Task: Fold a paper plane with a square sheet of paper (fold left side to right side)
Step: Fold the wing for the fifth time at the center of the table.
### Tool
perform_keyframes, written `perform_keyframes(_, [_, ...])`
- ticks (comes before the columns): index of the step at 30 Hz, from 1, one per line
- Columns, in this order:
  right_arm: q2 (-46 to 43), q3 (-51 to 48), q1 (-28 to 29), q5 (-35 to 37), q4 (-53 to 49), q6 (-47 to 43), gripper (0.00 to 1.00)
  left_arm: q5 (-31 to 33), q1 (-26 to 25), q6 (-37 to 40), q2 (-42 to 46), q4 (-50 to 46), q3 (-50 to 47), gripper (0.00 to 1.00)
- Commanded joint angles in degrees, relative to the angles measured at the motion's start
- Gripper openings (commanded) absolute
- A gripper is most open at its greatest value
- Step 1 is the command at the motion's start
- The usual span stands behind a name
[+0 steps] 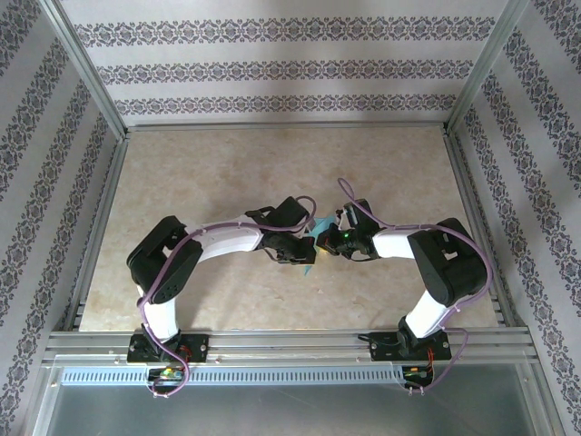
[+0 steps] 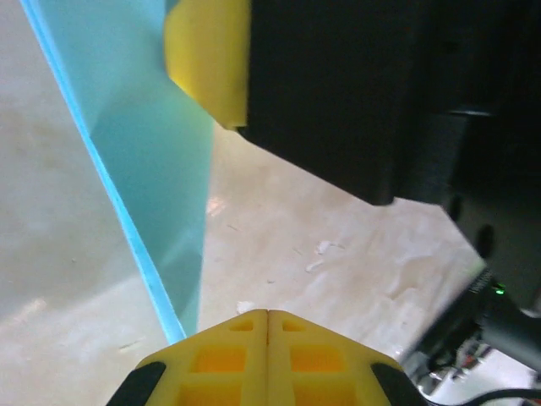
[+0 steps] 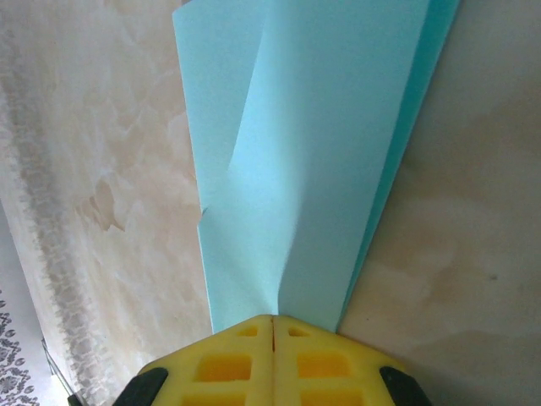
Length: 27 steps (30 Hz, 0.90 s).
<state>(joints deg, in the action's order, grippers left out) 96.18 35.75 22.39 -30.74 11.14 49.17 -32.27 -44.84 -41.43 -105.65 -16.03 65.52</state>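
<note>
Right pincer (image 3: pixel 272 323) clamps folded paper (image 3: pixel 321 152) above marbled tabletop (image 3: pixel 473 254).

Teal-blue on the paper (image 3: pixel 313 152), plain, no print at all, with a brighter cyan line running down its edge. Right gripper (image 3: pixel 272 326): bright yellow jaws, black at the corners. Left gripper (image 2: pixel 268 320): same yellow, same black trim. Underneath, the surface (image 1: pixel 227 173) is cream-beige with cloudy marble veining. From above, the arms (image 1: pixel 227 241) read white and black, lilac cables (image 1: pixel 356 202) looping along them, and a green light (image 1: pixel 346 238) glowing at the right wrist. Walls (image 1: pixel 272 68): white, banded with dark ornamental stripes.
</note>
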Motion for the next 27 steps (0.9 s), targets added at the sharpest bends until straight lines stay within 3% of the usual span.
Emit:
perform_keyframes(1, [3.6, -1.4, 0.5, 6.2, -6.7, -1.9, 0.0, -5.6, 0.7, -3.8, 0.5, 4.8, -2.6, 0.01])
perform_keyframes(27, [3.5, -0.3, 0.5, 6.4, -8.9, -3.0, 0.0, -5.4, 1.2, -6.4, -4.6, 9.8, -6.0, 0.0])
